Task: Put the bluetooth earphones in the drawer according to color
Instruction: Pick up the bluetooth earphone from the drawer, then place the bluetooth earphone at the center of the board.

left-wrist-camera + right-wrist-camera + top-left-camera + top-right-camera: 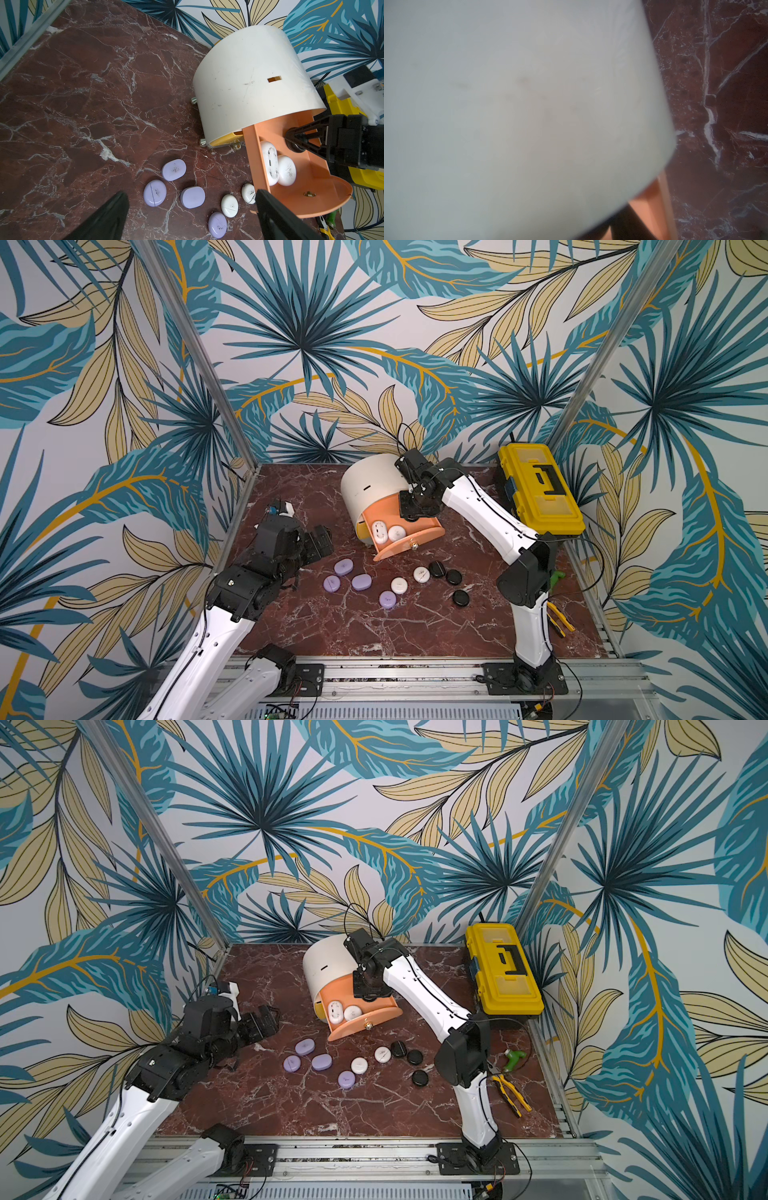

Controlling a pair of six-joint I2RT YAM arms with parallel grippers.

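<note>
Standing near the back of the marble worktop (pixel 332 635), the cream cabinet (pixel 365 485) has its peach drawer (pixel 399 551) out. Inside it a white case (pixel 379 531) and a second white case (pixel 396 533) lie side by side, touching. The yellow drawer (pixel 235 137) just beneath shows only its edge. The right arm (pixel 478 506) reaches over the open drawer from the cabinet's right, its jaws down inside the drawer close to the cabinet's mouth. The left wrist view shows something dark and round at their tips, but how far they are parted and whether they grip anything cannot be told. The left arm (pixel 232 614) waits well to the cabinet's left, its jaws spread wide and empty. In front of the cabinet, on the worktop, lie four lilac cases (pixel 361 582) towards the left. Two more white cases (pixel 399 585) lie below the drawer front, and three black cases (pixel 454 576) are to the right of those. A yellow toolbox (pixel 540 493) sits to the cabinet's right.
</note>
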